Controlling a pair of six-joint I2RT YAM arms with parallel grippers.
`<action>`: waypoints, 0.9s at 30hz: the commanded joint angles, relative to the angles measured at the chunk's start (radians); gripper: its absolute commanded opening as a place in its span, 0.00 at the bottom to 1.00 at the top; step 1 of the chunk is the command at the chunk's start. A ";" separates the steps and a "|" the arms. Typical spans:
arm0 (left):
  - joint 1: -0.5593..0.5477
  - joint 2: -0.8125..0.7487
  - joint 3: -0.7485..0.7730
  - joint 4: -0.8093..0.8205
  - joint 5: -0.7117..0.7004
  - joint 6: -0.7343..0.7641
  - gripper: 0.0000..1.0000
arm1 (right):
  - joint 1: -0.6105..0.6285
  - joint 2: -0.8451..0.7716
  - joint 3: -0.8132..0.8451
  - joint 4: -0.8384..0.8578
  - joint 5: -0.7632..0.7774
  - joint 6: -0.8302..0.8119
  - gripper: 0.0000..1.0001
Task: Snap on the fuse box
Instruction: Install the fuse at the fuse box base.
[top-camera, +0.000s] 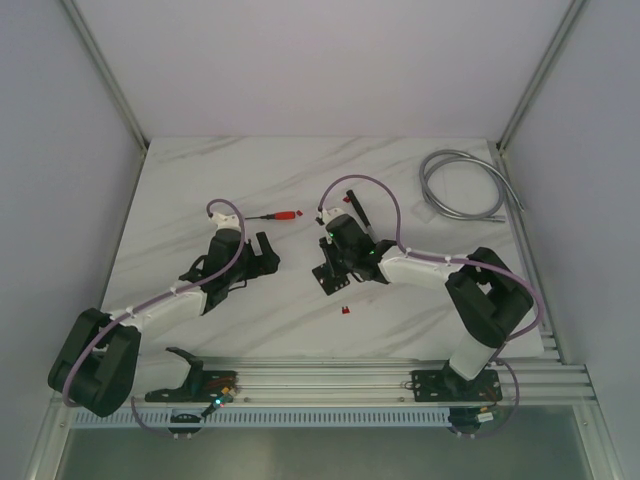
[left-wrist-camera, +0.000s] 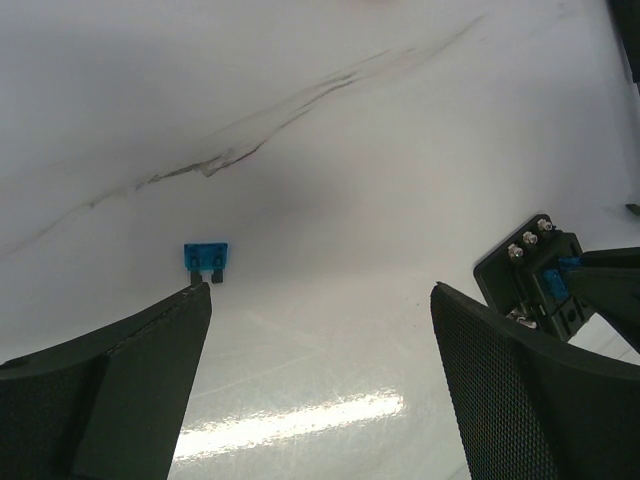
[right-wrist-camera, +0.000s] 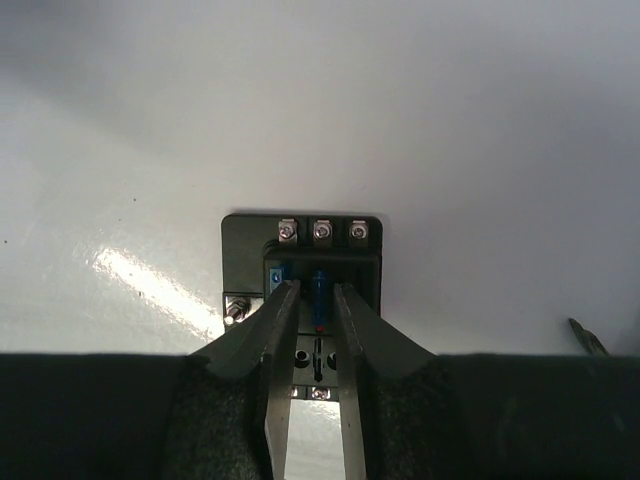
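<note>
Fuse box (right-wrist-camera: 245, 262) sat mid-table (top-camera: 200, 180); right gripper (right-wrist-camera: 315, 288) straddled its blue fuse (right-wrist-camera: 319, 302), grip unclear; left gripper (left-wrist-camera: 320, 290) gaped wide.

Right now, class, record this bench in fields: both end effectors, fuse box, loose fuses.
fuse box: flat on the table, beneath the right end effector
right end effector: narrowly parted around a blue fuse standing in the box; contact unclear
left end effector: wide open, empty
loose blue fuse: ahead of the left end effector
loose red fuse: on the table, apart from the box
</note>
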 joint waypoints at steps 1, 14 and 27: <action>0.007 -0.014 -0.009 -0.003 0.007 0.007 1.00 | -0.002 -0.004 0.033 -0.014 -0.015 0.012 0.27; 0.007 -0.016 -0.010 -0.003 0.011 0.007 1.00 | 0.002 0.005 0.053 -0.041 -0.008 0.006 0.21; 0.007 -0.020 -0.011 -0.004 0.012 0.007 1.00 | 0.013 0.030 0.077 -0.069 0.020 0.000 0.17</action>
